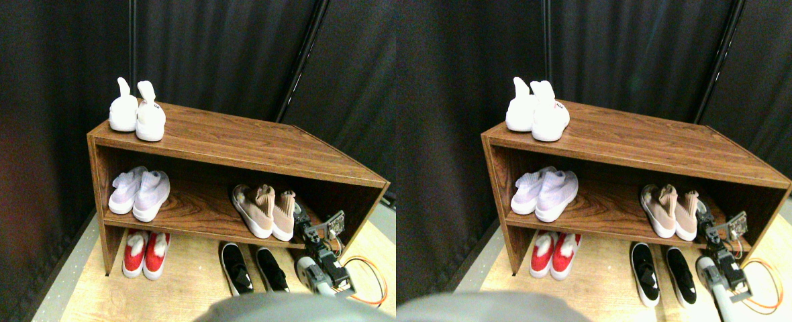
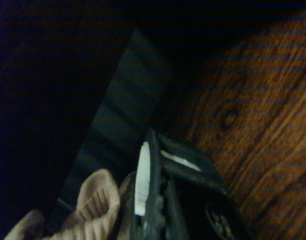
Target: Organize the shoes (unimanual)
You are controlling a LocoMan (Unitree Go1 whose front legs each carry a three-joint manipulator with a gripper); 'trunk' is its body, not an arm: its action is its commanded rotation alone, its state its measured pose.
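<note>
Pretty far along by the look of it. Brown wood-grain two-tier shoe rack (image 1: 248, 144) nearly all sorted: fluffy white pair (image 1: 137, 114) up top at the left end, pale-lavender knit sneakers (image 1: 139, 194) on the middle shelf's left, red-and-white pair (image 1: 145, 253) on the floor below them, black slip-ons with white soles (image 1: 254, 268) on the floor further right, toes pointing outward.

Dusty-pink knit sock-shoes with white soles (image 1: 265, 211) side by side on the middle shelf's right half. Right gripper (image 1: 307, 231) tucked in just beside the right-hand pink shoe, at its heel end. Wrist view mostly dark, with pink knit collar (image 2: 95, 202) right up against the dark jaw frame and wood grain beyond. Whether clamped on the collar or merely touching, honestly can't tell from these shots.

Probably just letting go and backing out right, maybe a small nudge to line that shoe up with its mate. Orange cable (image 1: 369, 278) looped on the floor nearby.
</note>
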